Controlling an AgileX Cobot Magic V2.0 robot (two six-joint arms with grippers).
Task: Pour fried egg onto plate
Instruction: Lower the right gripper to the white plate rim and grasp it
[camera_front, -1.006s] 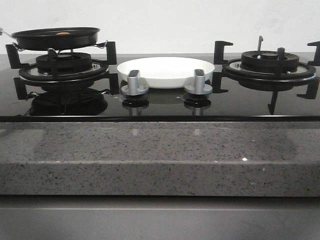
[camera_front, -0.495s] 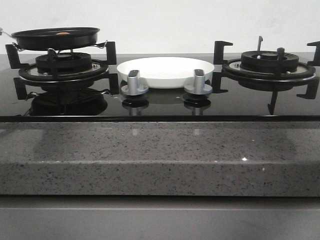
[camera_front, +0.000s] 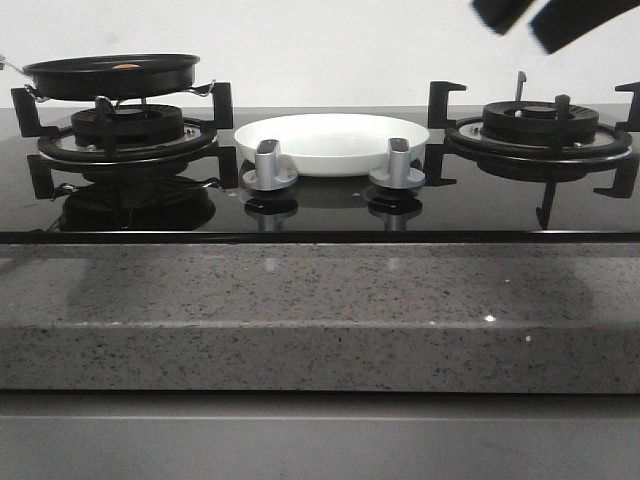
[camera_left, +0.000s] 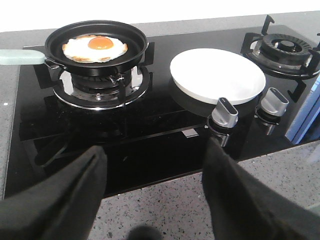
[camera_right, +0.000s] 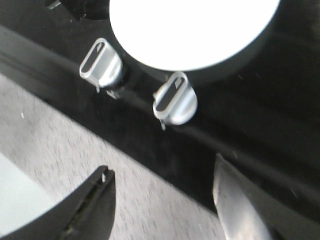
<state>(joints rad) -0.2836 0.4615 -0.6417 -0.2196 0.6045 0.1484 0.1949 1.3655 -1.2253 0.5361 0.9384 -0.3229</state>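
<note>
Honestly, the main worry from here is the pan (camera_left: 96, 46) itself: it sits on the left burner's grate (camera_left: 100, 82) with its pale green handle (camera_left: 20, 57) sticking out to the side, and nothing holds it yet. If I catch that handle off-centre, I judge the pan could twist on the grate or tip early and slide the egg onto the black glass cooktop (camera_left: 150, 125) instead of the plate. The two silver knobs (camera_front: 270, 165) stand just in front of the plate, so a low swing could clip them.

My left gripper (camera_left: 155, 195) hangs open over the stone counter edge (camera_left: 175, 215), fingers spread and empty. My right gripper (camera_right: 162, 200) is also open and empty, up to the right of the knobs and the plate; its view is blurred.

The fried egg (camera_left: 95, 48) lies flat inside the pan, a ragged cream-white disc with an orange yolk patch near its middle, looking thin and likely to slide freely once tilted. The plate (camera_left: 217, 76) sits empty between the two burners, glossy white, shallow, just beside the pan's grate.
</note>
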